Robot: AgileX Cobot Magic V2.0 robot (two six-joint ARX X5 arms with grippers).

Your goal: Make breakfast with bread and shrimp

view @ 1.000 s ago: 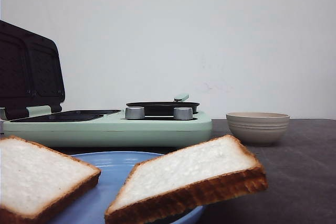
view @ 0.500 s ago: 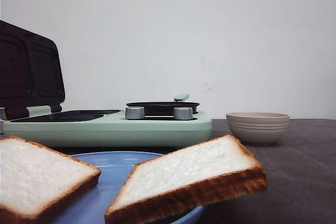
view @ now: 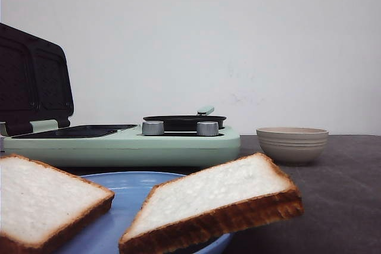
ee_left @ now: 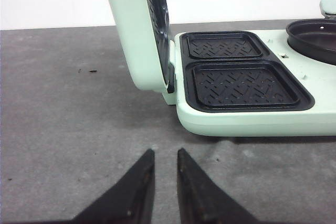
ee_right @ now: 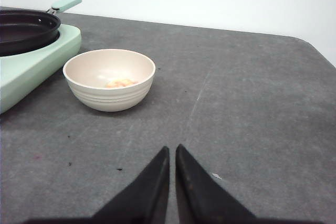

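Observation:
Two slices of white bread with brown crusts lie on a blue plate (view: pixel 128 185) close to the front camera, one on the left (view: pixel 36 197) and one on the right (view: pixel 214 191), tilted over the rim. The shrimp (ee_right: pixel 119 83), a small pale orange piece, lies inside a beige bowl (ee_right: pixel 110 98). My left gripper (ee_left: pixel 165 153) hangs empty over the bare table just in front of the breakfast maker's grill plates (ee_left: pixel 241 85), its jaws a narrow slit apart. My right gripper (ee_right: pixel 172 148) is shut and empty, a short way from the bowl. Neither gripper shows in the front view.
A mint-green breakfast maker (view: pixel 119 144) stands behind the plate, its lid (view: pixel 33 78) raised at the left. A black pan (view: pixel 184 121) sits on its right side behind two silver knobs (view: pixel 153 128). The bowl (view: pixel 292 144) stands right of it on the grey table.

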